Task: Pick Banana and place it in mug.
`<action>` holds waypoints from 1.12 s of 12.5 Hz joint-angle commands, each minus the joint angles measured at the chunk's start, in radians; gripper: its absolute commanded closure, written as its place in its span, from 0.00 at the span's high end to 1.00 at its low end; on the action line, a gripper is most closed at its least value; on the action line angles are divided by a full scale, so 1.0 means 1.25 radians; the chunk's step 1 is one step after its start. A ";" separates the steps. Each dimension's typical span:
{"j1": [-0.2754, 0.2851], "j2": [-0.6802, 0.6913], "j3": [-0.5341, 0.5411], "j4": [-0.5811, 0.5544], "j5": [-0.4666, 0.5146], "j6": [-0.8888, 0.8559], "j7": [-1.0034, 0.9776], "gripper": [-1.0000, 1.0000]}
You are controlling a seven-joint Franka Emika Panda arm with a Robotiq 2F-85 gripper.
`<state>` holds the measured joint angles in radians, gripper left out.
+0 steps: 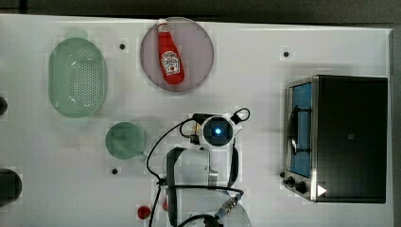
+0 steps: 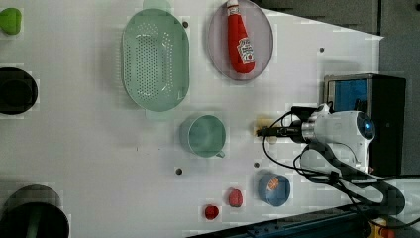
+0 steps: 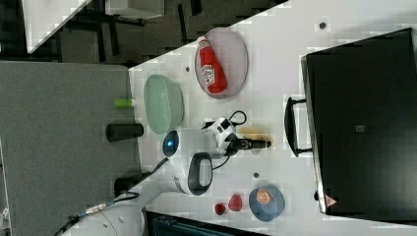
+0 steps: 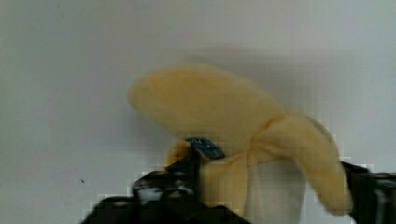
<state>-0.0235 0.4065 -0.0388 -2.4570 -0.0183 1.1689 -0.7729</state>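
Closing on the banana (image 4: 243, 126), the gripper (image 4: 275, 186) has a finger on each side but isn't clamped yet; best centre on the pale core and squeeze before lifting. Banana lies on the table just beside the mug (image 2: 204, 135), which looks empty; the blue bowl (image 2: 274, 190) holds an orange slice.

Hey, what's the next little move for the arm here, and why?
Probably finish closing the gripper on the banana. In the wrist view the fruit sits between its two dark fingers, lying on the white table. Only with a firm hold can it lift toward the mug.
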 commanded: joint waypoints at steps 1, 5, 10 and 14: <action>-0.009 -0.039 0.006 -0.007 0.006 0.027 -0.043 0.59; -0.011 -0.088 0.001 -0.013 0.008 0.005 -0.041 0.27; -0.012 -0.267 -0.012 0.000 0.008 -0.176 -0.041 0.27; -0.013 -0.451 -0.014 0.036 0.008 -0.358 -0.040 0.27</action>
<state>-0.0438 -0.1132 -0.0571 -2.4453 -0.0178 0.7412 -0.7944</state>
